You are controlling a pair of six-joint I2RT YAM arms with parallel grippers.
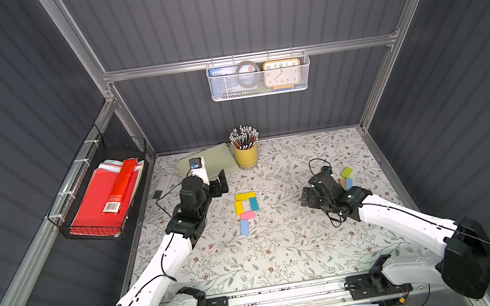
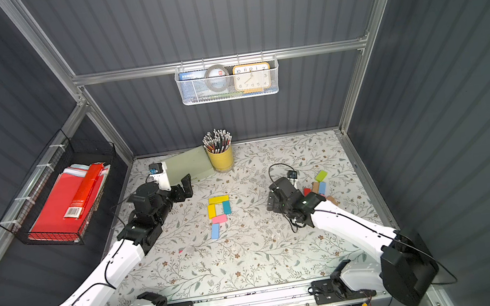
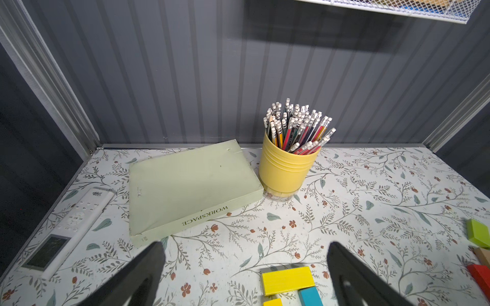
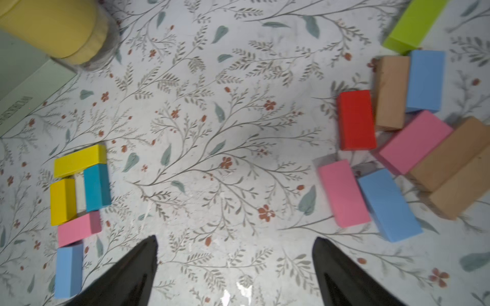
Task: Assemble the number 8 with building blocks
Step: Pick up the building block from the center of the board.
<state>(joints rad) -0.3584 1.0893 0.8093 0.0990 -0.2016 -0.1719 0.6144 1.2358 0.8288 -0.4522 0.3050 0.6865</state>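
Setting: an enclosed robotics test cell dressed as an office desk.

Indicators:
- Grey ribbed wall panels (image 1: pixel 250 8) on an aluminium profile frame (image 1: pixel 250 58).
- A left arm (image 1: pixel 167 257) and right arm (image 1: pixel 399 213) mounted on a front rail (image 1: pixel 288 298).
- A floral tabletop (image 1: pixel 282 251) carrying a yellow pencil cup (image 1: pixel 246 156) and a book (image 3: pixel 191 185) titled WORKSPACE.
- A white mesh basket (image 1: pixel 222 91) holding a clock (image 1: pixel 282 73).
- A black wire basket (image 1: pixel 97 234) of red folders (image 1: pixel 93 209).

Fourteen blocks (image 4: pixel 356 120), one book (image 3: pixel 185 185), one cup (image 3: pixel 285 167)

Largely hidden behind right arm (image 1: pixel 390 215) in both top views: spare-block pile (image 1: pixel 349 183). Cut off by right wrist frame edge: lime green block (image 4: pixel 413 23), tan blocks (image 4: pixel 456 169), yellow pencil cup (image 4: pixel 53 26). Left wrist: red block (image 3: pixel 481 278) clipped likewise.
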